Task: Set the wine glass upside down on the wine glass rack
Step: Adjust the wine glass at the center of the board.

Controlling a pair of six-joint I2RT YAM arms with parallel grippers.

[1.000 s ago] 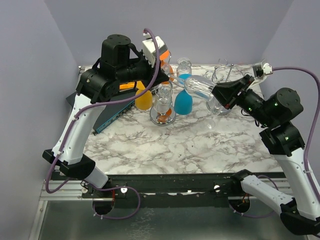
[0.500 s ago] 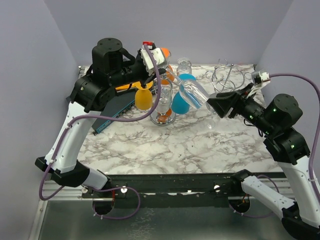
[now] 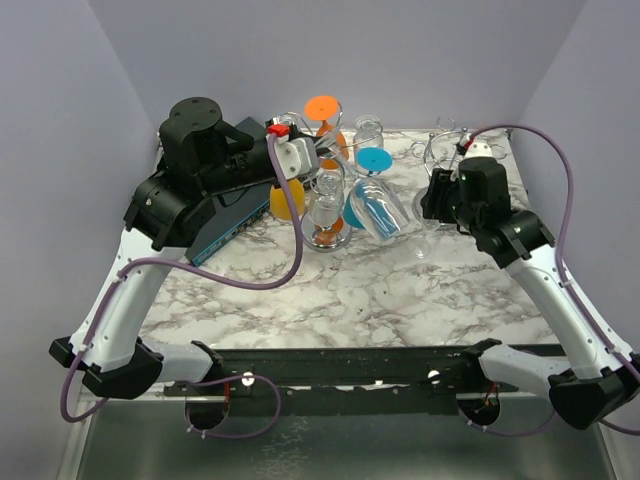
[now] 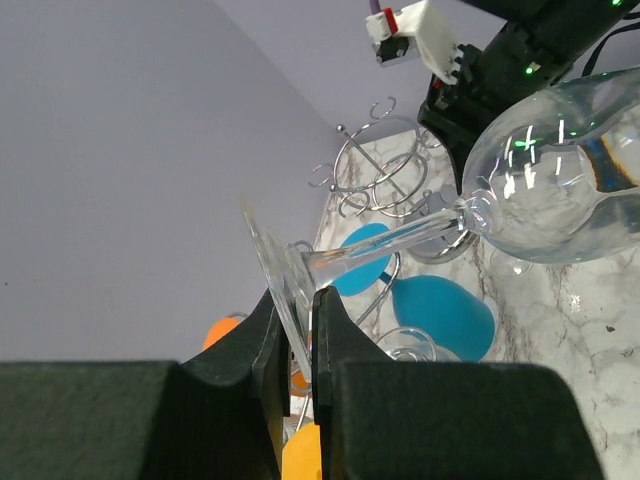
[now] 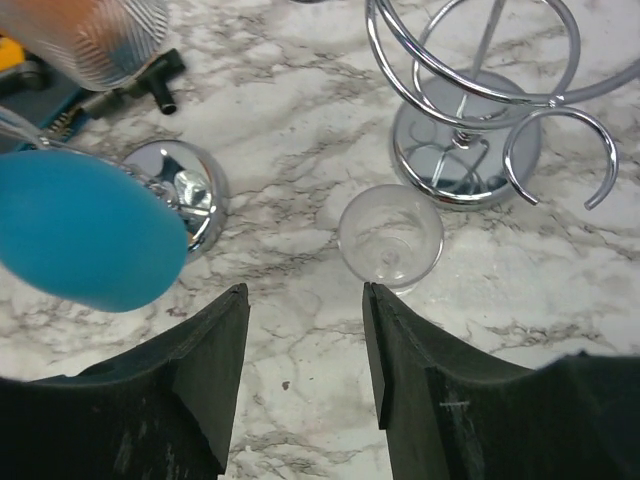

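One blue glass (image 5: 85, 230) and one orange glass (image 3: 322, 107) beside the wine glass (image 4: 560, 185)

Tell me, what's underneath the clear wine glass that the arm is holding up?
Partly beneath the clear wine glass hangs a blue glass, upside down, with the marble table below. The patch of table right under the blue glass is covered from view.

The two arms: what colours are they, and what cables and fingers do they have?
Both the left arm and right arm have white links with bulky black joints. A purple cable loops along each. The fingers are matte black.
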